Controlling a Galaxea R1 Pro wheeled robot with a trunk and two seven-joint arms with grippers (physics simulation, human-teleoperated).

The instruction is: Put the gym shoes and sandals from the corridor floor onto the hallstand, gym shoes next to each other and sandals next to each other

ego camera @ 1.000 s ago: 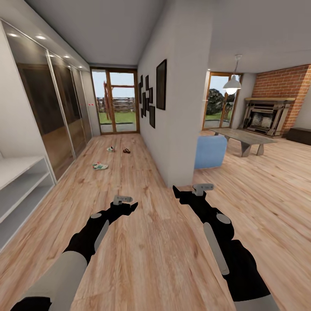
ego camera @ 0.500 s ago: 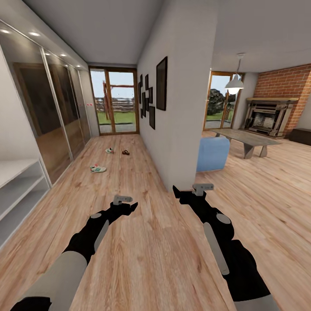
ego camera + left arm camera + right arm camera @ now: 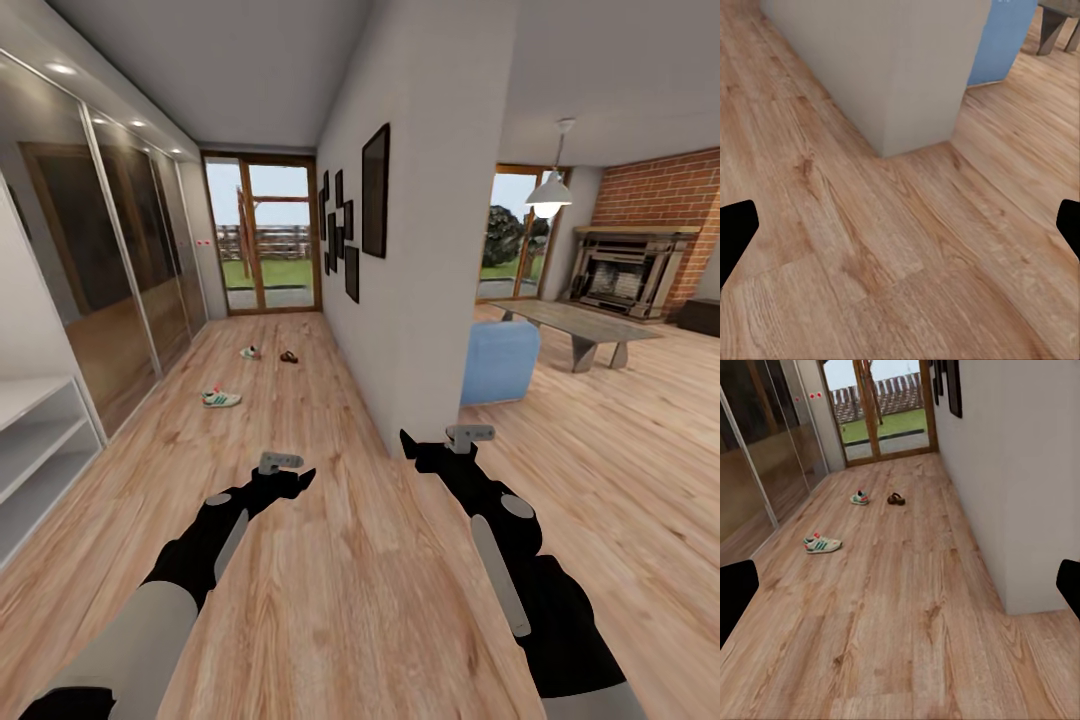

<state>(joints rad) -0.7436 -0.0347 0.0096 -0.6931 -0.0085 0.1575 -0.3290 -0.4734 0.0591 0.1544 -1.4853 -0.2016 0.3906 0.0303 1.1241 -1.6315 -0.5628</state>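
rack: pale grey hallstand (image 3: pixel 40 440) at left edge of the head view, shelves bare as far as visible
shoes: near sneaker (image 3: pixel 221 398) on floor (image 3: pixel 340 560) mid-left; far sneaker (image 3: pixel 250 352) and one sandal (image 3: pixel 289 357) farther down the corridor, near the glass door (image 3: pixel 262 235); all well apart from rack
second sandal: can't tell
left arm: low, stretched forward, left gripper (image 3: pixel 290 478) over bare floor; jaws spread wide, empty
right arm: same pose, right gripper (image 3: pixel 425 450) near wall corner (image 3: pixel 410 300); jaws spread wide, empty
left wrist view: wall corner base, blue chair (image 3: pixel 1001 37)
right wrist view: corridor with sneakers and sandal
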